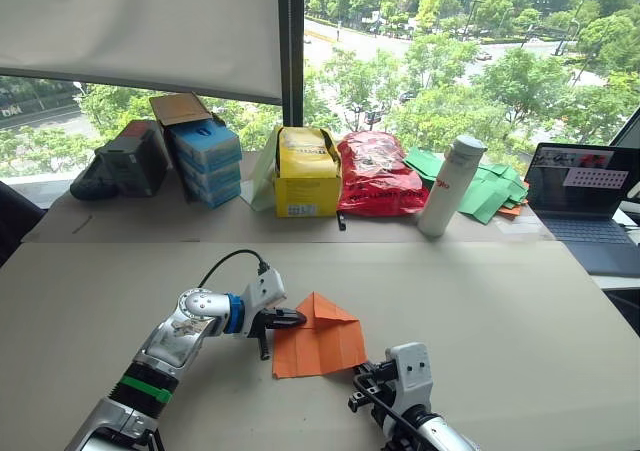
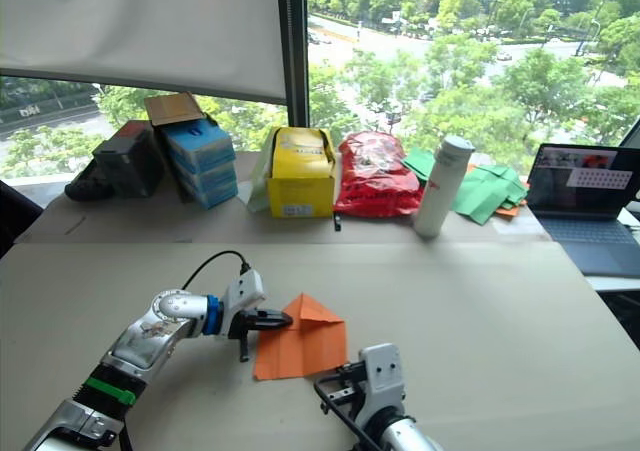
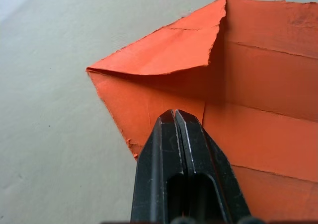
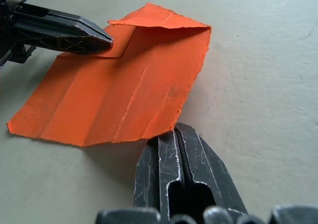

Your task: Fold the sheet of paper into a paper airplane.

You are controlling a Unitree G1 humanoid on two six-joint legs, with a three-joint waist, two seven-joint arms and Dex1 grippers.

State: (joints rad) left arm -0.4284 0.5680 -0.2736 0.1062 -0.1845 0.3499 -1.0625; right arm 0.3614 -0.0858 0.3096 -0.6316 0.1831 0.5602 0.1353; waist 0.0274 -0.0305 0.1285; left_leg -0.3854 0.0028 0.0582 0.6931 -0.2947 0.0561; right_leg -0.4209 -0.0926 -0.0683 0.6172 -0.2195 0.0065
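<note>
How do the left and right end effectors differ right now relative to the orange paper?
The left end effector rests on the orange paper near its folded corner; the right end effector touches the paper's near right corner. The left reaches in from the paper's left side, the right from the near side. Both have their fingers shut.

Head eyes overlook table (image 1: 520,301); wrist views close, share sheet of paper (image 4: 124,95).

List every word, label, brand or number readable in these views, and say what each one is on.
None can be read for certain.
Yellow box: dark print, too small.
Red bag: markings blurred.
White bottle: small red mark, illegible.
Blue boxes: labels too small.
Laptop screen: text blurred.
Orange sheet of paper: no print.
</note>
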